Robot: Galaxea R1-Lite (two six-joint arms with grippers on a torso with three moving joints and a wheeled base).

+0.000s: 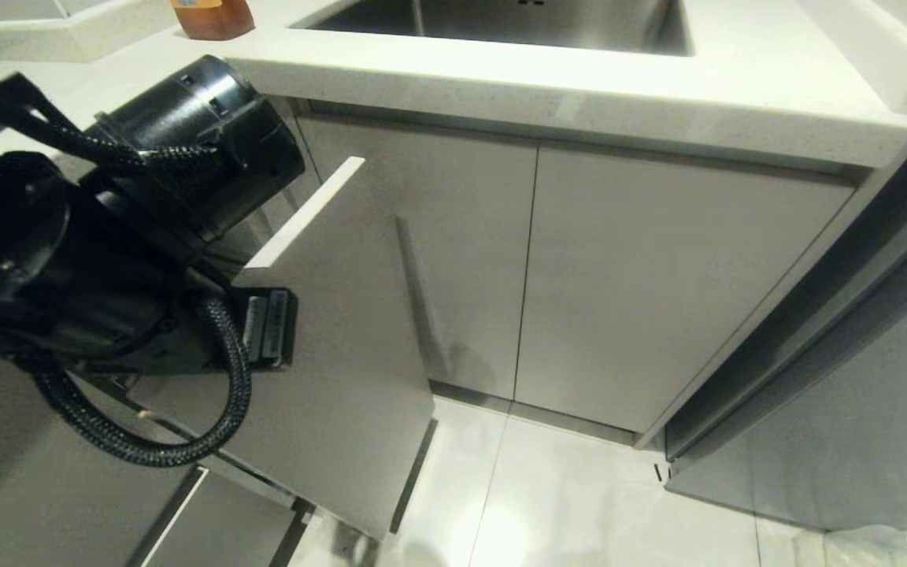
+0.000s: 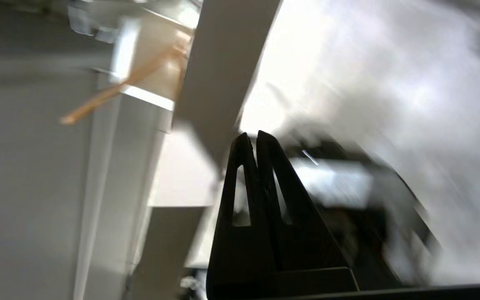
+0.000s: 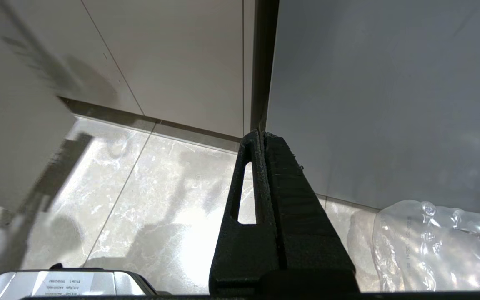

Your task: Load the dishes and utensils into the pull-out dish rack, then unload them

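Note:
The pull-out dish rack stands drawn out of the cabinet, its tall grey front panel [image 1: 335, 354] facing me. My left arm [image 1: 107, 260] hangs over the rack and hides its inside. In the left wrist view my left gripper [image 2: 251, 135] is shut with nothing between its fingers, close to the panel's edge [image 2: 223, 71]. Beyond that edge lie thin light-wooden chopsticks [image 2: 115, 89], blurred. The dishes and the dark utensil are hidden. My right gripper [image 3: 261, 134] is shut and empty, pointing mostly forward, toward the foot of the cabinets.
A white countertop [image 1: 658, 87] with a steel sink [image 1: 516, 24] runs above closed cabinet doors [image 1: 642, 283]. An amber bottle [image 1: 213, 17] stands on the counter. A crumpled clear plastic bag [image 3: 436, 246] lies on the pale tiled floor [image 1: 564, 504].

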